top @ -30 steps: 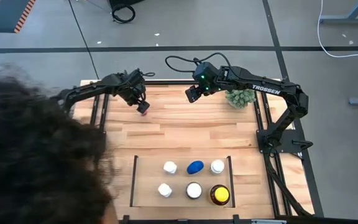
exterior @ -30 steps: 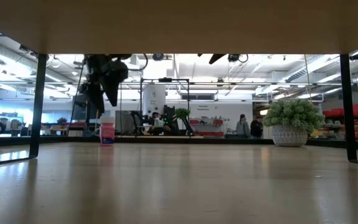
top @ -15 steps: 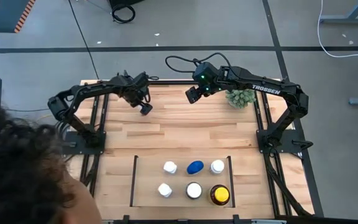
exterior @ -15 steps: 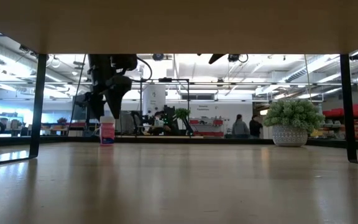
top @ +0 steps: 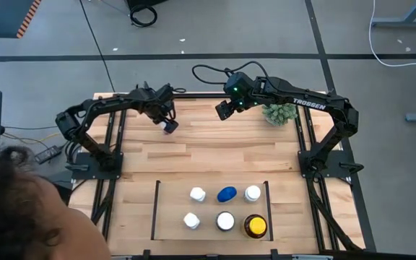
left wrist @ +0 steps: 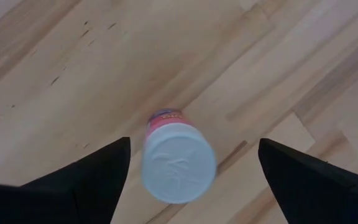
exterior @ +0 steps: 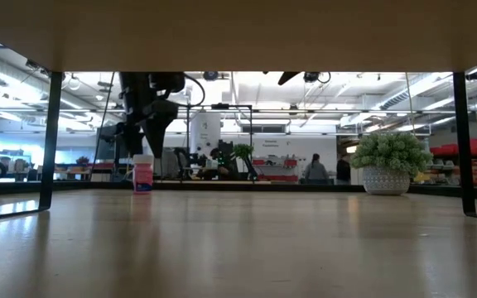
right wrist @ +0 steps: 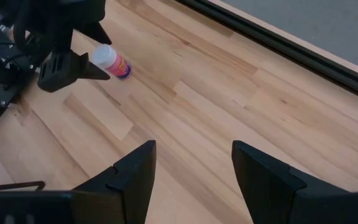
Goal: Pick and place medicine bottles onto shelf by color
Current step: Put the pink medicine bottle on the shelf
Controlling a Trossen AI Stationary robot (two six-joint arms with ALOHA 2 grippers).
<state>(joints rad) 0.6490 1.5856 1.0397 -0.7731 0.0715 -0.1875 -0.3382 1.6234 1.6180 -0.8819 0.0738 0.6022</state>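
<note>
A reddish medicine bottle with a white cap stands upright on its base on the wooden table, at the far left. My left gripper hangs open just above it, pointing down, one finger on either side of the cap and clear of it. The low view shows the bottle below that gripper. My right gripper waits open, high over the far middle of the table. The shelf at the near edge holds several bottles, among them a blue one and an amber one with a yellow cap.
A spiky green plant in a pot stands at the far right. A person's dark-haired head fills the near left corner of the high view. Bare wood lies between the reddish bottle and the shelf.
My left gripper has come down over the reddish bottle, so that its open fingers now stand around the cap. The person's head has drawn back toward the near left corner, uncovering my left arm.
</note>
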